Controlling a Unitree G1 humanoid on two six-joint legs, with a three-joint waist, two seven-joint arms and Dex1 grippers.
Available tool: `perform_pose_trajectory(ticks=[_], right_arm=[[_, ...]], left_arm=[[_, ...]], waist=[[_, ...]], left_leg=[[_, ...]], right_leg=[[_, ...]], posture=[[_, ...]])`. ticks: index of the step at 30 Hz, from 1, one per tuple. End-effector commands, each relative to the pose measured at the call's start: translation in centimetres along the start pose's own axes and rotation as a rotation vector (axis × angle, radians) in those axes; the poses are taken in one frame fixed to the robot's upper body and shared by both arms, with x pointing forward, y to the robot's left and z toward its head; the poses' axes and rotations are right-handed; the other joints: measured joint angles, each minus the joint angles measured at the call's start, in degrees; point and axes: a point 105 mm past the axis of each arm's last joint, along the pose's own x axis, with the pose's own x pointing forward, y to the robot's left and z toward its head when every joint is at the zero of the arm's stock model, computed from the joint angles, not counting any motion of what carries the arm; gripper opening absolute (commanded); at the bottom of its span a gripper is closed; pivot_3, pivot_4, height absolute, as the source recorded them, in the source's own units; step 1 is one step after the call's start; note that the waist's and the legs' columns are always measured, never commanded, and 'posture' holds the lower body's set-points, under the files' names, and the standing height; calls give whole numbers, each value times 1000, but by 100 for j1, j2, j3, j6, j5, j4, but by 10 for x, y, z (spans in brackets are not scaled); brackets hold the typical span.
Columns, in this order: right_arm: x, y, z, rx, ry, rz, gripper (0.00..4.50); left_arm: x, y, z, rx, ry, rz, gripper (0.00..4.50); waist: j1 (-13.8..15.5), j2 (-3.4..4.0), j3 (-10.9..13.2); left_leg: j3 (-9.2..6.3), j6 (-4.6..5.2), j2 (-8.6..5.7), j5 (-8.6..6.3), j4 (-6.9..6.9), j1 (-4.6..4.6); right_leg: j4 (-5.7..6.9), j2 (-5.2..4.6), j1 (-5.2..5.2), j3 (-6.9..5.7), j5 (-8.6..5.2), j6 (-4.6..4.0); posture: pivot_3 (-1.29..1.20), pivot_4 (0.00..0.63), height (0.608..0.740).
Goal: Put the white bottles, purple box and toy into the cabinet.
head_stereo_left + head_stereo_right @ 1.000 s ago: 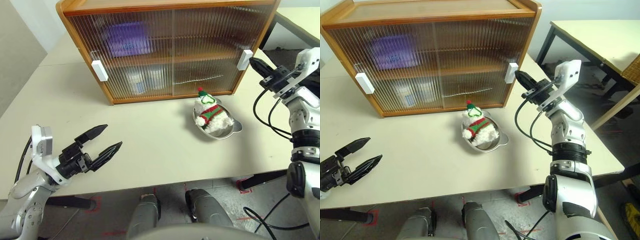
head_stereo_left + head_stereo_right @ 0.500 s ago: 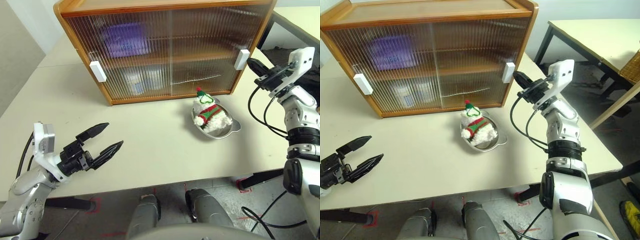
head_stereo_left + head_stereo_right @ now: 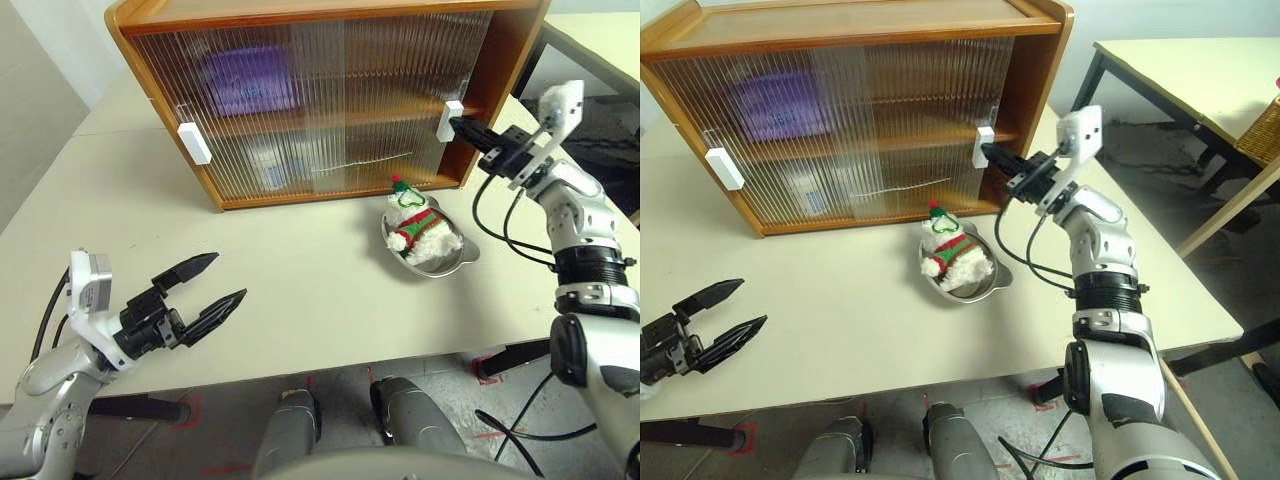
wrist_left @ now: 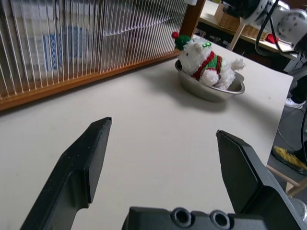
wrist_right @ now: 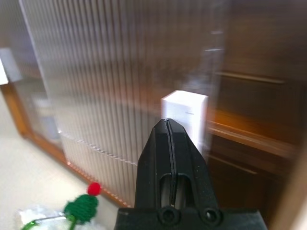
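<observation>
Two grippers worked apart: the right gripper (image 3: 990,153), fingers clenched, pressed its tips against the cabinet's (image 3: 300,20) white door handle (image 3: 450,120), while the left gripper (image 3: 205,284) hung spread at seven o'clock. At center, the plush toy (image 3: 420,225) sat in a steel bowl (image 3: 455,265).

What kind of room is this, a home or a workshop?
More likely a lab or test room than a home: a plain beige table holding just a wooden cabinet and a toy in a steel bowl, red tape marks on the floor, loose cables.
</observation>
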Motion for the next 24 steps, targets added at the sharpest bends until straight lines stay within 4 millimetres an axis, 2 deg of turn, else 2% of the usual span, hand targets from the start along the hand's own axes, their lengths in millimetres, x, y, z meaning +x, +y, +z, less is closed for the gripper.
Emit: perform_pose_trajectory(ticks=[1,5,9,11,16,24], right_arm=[[16,14,-1,0,58,59,23],[22,22,0,3,77,85,23],[17,19,6,-3,72,88,23],[6,18,7,9,91,111,23],[-33,10,-5,60,225,123,23],[-41,-10,-18,44,272,2,23]], left_arm=[[-6,2,-1,2,19,16,4500],[-7,3,1,8,18,25,4500],[-10,3,1,9,16,32,4500],[-11,3,0,6,20,35,4500],[-9,4,-2,1,14,29,4500],[-6,6,-2,4,14,16,4500]], waist=[[2,0,0],[24,0,1],[69,3,3],[89,2,3],[152,-3,4],[87,0,8]], left_leg=[[0,0,0,0,-1,0],[-1,-4,1,-2,-5,-2],[-1,-9,1,-5,-3,-24],[-1,-13,1,-6,-3,-31],[1,-29,2,-16,-1,-34],[3,-29,16,-16,-1,-23]], right_leg=[[0,0,0,0,-1,-2],[0,0,-4,-1,-6,-6],[-1,0,-27,-1,-8,-6],[-1,0,-33,-1,-10,-7],[-3,0,-32,-2,-26,-8],[2,17,-30,2,-19,-9]], posture=[[-114,107,740],[-103,111,740],[-105,113,740],[-107,113,740],[-124,114,740],[-129,115,740]])
